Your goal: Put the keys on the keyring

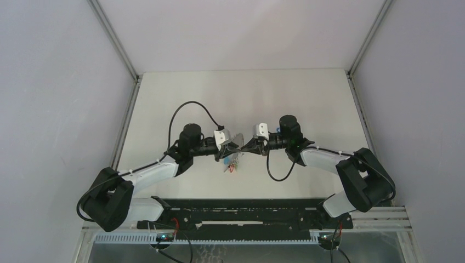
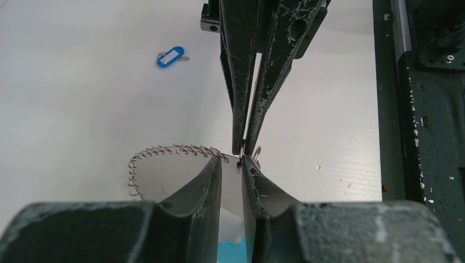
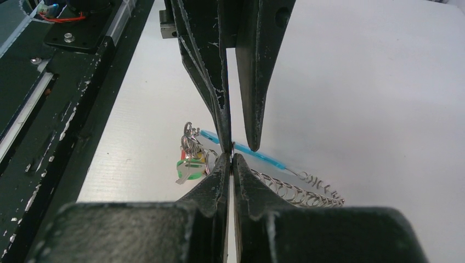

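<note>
A key with a dark-blue oval head [image 2: 171, 57] lies alone on the white table, apart from both grippers; it shows as a blue speck [image 1: 281, 130] behind the right wrist. The keyring [image 2: 164, 150] is a wire loop strung with small silver rings [image 3: 296, 192], and its green and red bits [image 3: 189, 164] hang at one end [image 1: 230, 164]. My right gripper [image 3: 231, 158] is shut on the loop's thin wire. My left gripper [image 2: 233, 160] meets it tip to tip, jaws a narrow gap apart. A cyan plastic piece [image 3: 263, 157] hangs below my left gripper.
The black base rail [image 2: 422, 109] runs along the near table edge. Grey enclosure walls and aluminium posts [image 1: 115, 38] bound the table [image 1: 241, 93] on three sides.
</note>
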Action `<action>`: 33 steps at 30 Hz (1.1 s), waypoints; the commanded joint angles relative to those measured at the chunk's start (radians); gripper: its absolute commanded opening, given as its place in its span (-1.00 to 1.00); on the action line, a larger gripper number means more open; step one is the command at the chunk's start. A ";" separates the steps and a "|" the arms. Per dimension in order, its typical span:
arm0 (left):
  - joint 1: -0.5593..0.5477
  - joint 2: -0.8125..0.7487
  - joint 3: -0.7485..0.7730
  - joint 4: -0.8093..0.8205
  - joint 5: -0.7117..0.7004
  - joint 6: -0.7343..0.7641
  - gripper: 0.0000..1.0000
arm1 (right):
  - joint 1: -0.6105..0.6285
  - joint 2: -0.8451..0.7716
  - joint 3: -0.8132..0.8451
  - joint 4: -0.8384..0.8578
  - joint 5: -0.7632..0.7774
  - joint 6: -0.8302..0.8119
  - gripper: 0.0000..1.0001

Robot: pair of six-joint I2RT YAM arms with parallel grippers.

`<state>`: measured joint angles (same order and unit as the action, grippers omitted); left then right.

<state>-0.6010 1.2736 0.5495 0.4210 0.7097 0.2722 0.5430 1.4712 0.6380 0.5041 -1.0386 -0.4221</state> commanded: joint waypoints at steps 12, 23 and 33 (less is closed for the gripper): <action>0.026 0.010 -0.024 0.065 0.057 -0.021 -0.49 | -0.017 -0.006 -0.026 0.126 -0.054 0.056 -1.00; 0.032 0.032 -0.014 0.072 0.091 -0.036 -0.51 | -0.018 -0.007 -0.032 0.146 -0.058 0.068 -1.00; 0.032 0.050 -0.011 0.114 0.115 -0.064 -0.57 | -0.014 0.003 -0.032 0.162 -0.063 0.076 -1.00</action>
<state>-0.5747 1.3140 0.5362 0.4808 0.7929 0.2276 0.5297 1.4754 0.6022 0.6033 -1.0721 -0.3614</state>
